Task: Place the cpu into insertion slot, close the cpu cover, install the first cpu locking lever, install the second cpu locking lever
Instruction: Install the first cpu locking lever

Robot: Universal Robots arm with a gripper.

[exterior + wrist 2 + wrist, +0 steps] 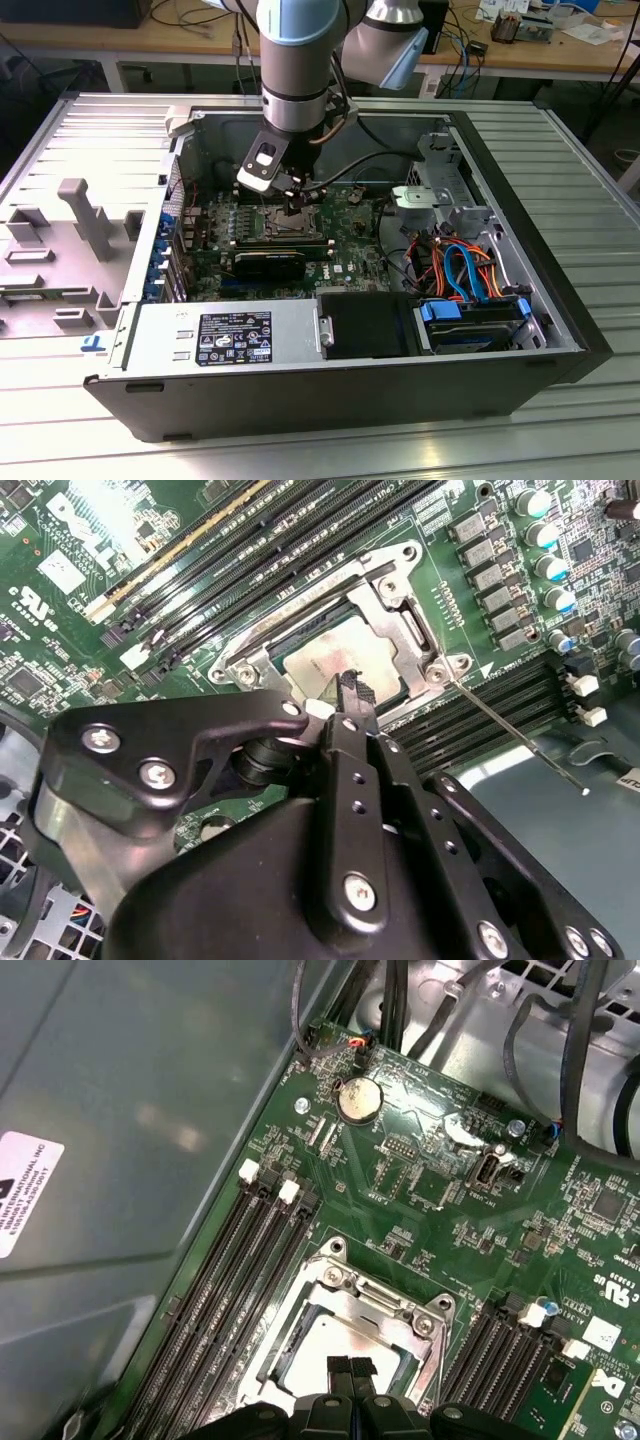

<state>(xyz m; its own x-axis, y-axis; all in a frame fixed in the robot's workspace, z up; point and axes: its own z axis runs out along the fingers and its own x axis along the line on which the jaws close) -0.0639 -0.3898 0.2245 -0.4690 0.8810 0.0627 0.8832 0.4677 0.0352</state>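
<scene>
Metal of a dull silver is seen through the window of the cpu cover (392, 580): the cpu (335, 655) is laid flat in the insertion slot (272, 224), and the cover is folded down over its edges. The gripper (352, 692) is held right above the cpu. In the first wrist view its two black fingertips (338, 1370) are pressed together side by side, with nothing pinched between them. Whether the cpu is touched by them cannot be told. A thin metal lever (515, 734) is stuck out from one corner of the slot, across a row of long black memory slots (440, 735). All of this is set on a green board (420, 1180), where a round silver battery (358, 1100) is also fixed. The board is laid inside an open computer case (350, 395), and the case is set on a grey metal table (580, 180). Blue and orange cables (465, 270) are bunched in the case toward the exterior view's right.
</scene>
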